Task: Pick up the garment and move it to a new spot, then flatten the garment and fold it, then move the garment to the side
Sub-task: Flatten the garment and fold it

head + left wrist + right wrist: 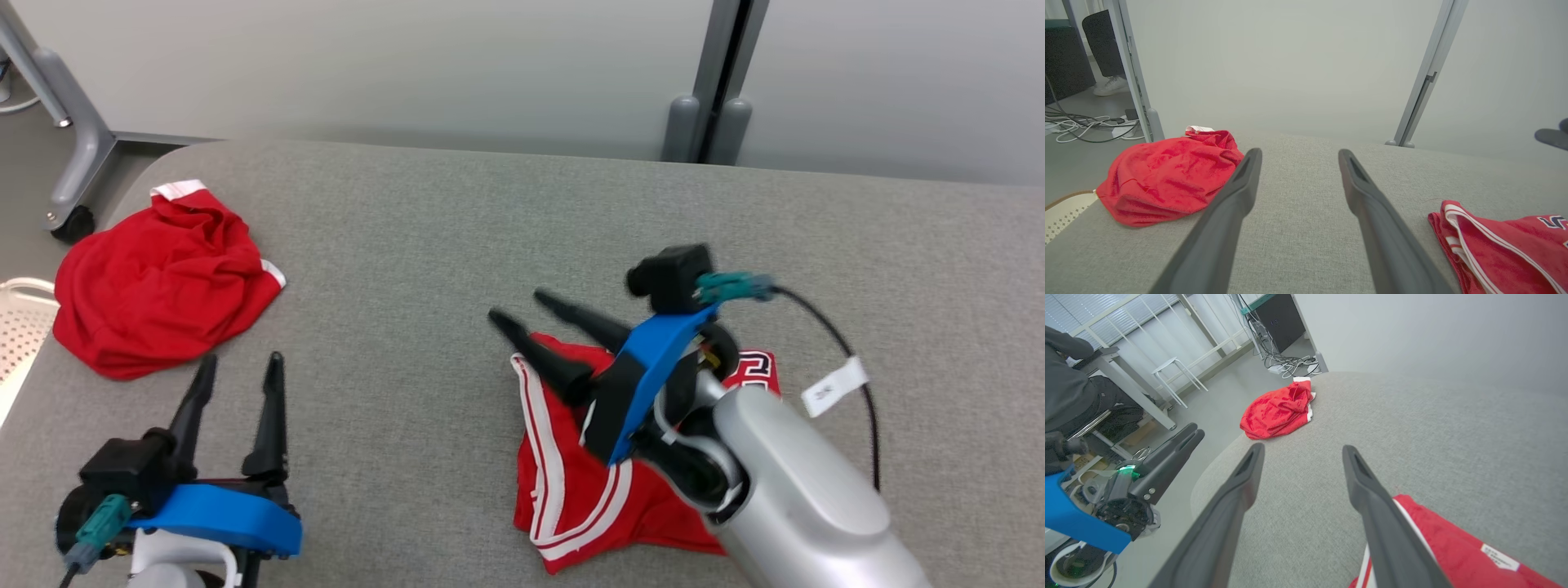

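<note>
crumpled red cloth (163,286) at 10 o'clock on the grey table (457,229), left gripper (242,359) down at 7 o'clock, fingers wide apart and empty, folded red garment (571,490) lying at 5 o'clock, right gripper (518,305) over its 11 o'clock corner, also spread wide, gripping nothing

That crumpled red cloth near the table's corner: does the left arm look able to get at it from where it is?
Probably yes. The left gripper stands open just short of the crumpled red cloth, with bare grey table between them and nothing visibly blocking the way.
</note>
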Tool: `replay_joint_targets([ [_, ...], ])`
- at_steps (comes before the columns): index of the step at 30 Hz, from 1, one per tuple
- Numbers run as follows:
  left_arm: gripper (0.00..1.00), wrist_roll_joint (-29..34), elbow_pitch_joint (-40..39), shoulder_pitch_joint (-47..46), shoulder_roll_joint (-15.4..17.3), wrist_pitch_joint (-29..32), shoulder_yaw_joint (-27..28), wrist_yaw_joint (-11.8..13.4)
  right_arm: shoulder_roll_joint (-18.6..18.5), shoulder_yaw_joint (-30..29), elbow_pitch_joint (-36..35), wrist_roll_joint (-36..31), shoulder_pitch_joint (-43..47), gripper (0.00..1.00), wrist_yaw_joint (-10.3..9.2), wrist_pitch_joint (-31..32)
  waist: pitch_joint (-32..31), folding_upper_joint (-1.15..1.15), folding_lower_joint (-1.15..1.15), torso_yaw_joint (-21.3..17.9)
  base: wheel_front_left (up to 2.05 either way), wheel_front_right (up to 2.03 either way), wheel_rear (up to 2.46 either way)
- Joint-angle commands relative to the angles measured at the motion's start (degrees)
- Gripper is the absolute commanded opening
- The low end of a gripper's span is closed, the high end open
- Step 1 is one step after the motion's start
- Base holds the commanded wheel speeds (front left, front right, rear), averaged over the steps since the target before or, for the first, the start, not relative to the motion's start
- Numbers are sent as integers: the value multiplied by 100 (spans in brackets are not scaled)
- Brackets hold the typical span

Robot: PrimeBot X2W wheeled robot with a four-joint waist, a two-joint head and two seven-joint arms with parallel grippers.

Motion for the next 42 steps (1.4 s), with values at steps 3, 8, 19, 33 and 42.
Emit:
replay_joint_targets([
  [3,100,-68,-164,167,132,-56,177,132,-110,-785,-363,-809,165,100,1,-406,-52,0,0,-140,0,0,0],
  [8,100,-82,-359,341,225,-39,288,238,-374,-1989,-978,-2399,979,100,1,-631,-55,0,0,-225,0,0,0],
  [19,100,-52,-494,526,193,-26,178,313,-84,-3716,-2011,-3638,2761,100,1,-1432,-158,0,0,-440,0,0,0],
  [33,100,-49,-271,858,84,-213,20,292,-44,-3663,-1874,-3448,3458,100,1,-1708,-640,0,0,-870,0,0,0],
  [42,100,-75,-209,1069,123,-270,54,326,-35,-3532,-1794,-3325,3460,100,1,-1753,-717,0,0,-924,0,0,0],
])
